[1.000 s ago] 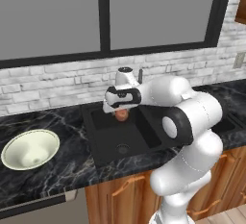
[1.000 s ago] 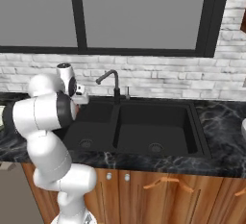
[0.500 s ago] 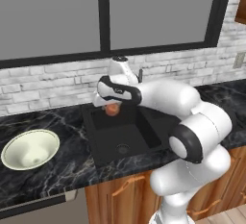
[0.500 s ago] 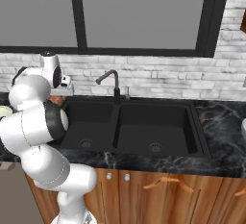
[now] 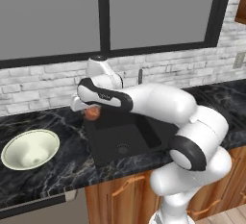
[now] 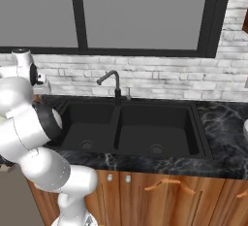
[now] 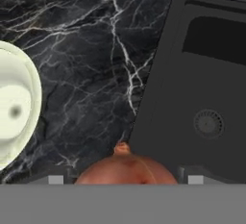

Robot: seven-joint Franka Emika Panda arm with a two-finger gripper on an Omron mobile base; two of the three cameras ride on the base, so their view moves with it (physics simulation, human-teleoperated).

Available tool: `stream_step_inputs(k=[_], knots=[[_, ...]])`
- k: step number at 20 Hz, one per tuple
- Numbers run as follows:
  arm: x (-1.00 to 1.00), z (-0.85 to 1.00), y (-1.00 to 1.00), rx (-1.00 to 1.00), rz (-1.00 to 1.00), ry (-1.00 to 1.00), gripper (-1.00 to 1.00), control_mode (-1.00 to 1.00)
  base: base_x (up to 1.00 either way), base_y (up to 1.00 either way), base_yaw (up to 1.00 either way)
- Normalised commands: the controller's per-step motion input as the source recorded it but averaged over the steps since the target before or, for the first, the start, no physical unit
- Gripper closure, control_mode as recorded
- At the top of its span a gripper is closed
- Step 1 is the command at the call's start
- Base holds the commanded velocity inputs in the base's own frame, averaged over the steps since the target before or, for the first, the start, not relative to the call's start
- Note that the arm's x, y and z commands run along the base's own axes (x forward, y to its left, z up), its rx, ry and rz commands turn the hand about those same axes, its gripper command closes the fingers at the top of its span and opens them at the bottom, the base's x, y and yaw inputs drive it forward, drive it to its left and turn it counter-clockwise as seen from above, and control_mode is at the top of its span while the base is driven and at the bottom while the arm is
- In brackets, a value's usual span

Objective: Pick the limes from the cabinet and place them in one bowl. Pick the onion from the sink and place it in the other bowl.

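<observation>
Gripping the onion (image 5: pixel 92 113) between its fingers, the hand (image 5: pixel 90 107) hangs in the air above the left edge of the sink (image 5: pixel 127 136), at the seam where the black basin meets the marbled worktop (image 5: pixel 57 170). In the hand view the onion (image 7: pixel 126 169) sits at 6 o'clock, reddish-brown with a small pointed tip, held just between the two finger tips. Below it, the sink (image 7: pixel 202 98) spreads toward 3 o'clock with its round drain (image 7: pixel 208 123) showing, while the dark veined worktop (image 7: pixel 91 59) lies toward 12 o'clock. The other bowl (image 7: pixel 14 107), cream-white and smooth, lies at 9 o'clock in that view, apart from the onion. From the left base view the same bowl (image 5: pixel 30 149) rests on the worktop at 8 o'clock from the hand, well to the left of the sink. A slim dark tap (image 6: pixel 112 82) stands behind the double basin (image 6: pixel 131 128) in the right base view.
</observation>
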Motion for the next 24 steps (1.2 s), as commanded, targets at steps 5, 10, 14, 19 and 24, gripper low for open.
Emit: stream_step_inputs(k=[5,10,14,19,24], knots=[[-0.40,0.25,0.85,0.00,0.11,0.01,1.00,-1.00,0.00,0.00,0.00],[-0.48,0.27,0.81,0.00,0.10,0.00,1.00,-1.00,0.00,0.00,0.00],[-0.30,-0.04,0.81,-0.05,0.09,0.00,1.00,-1.00,0.00,0.00,0.00],[-0.08,-0.22,0.54,-0.16,0.07,-0.06,1.00,-1.00,0.00,0.00,0.00],[0.12,-0.05,0.52,-0.11,0.00,0.10,1.00,-1.00,0.00,0.00,0.00]])
